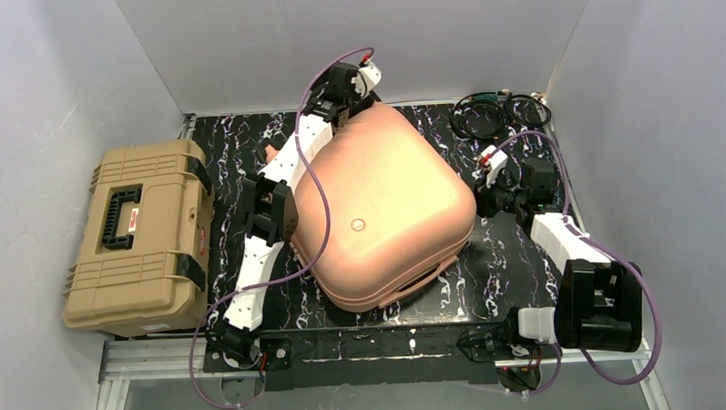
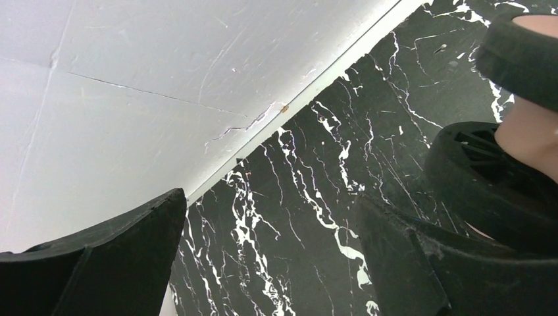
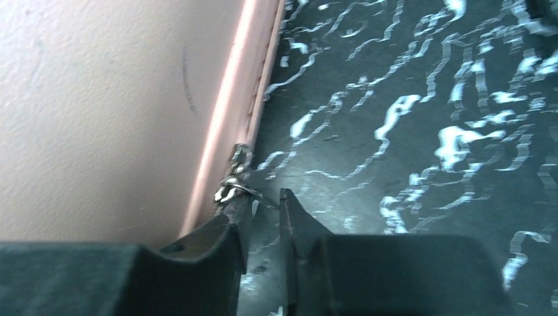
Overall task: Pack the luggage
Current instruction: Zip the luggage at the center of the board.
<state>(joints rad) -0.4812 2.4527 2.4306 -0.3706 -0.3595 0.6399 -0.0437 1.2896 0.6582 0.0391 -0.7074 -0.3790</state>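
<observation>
Overhead, the closed peach-pink luggage [image 1: 387,204] lies flat at the centre of the black marbled table [image 1: 507,264], shell and round logo facing up. The left arm reaches along the case's 10 o'clock side to its 12 o'clock corner. There the left gripper [image 2: 268,204] hangs with its jaws spread wide and nothing between them; its wrist camera shows the back wall, bare table and a black wheel [image 2: 487,178] of the case at 3 o'clock. The right gripper [image 3: 264,201] sits low at the case's 3 o'clock edge, jaws parted by only a narrow gap. A metal zipper pull [image 3: 231,184] on the case's seam reaches across the gap between the two fingertips. A tan toolbox [image 1: 142,235] stands at 9 o'clock, and coiled cables [image 1: 493,114] lie at 2 o'clock.
</observation>
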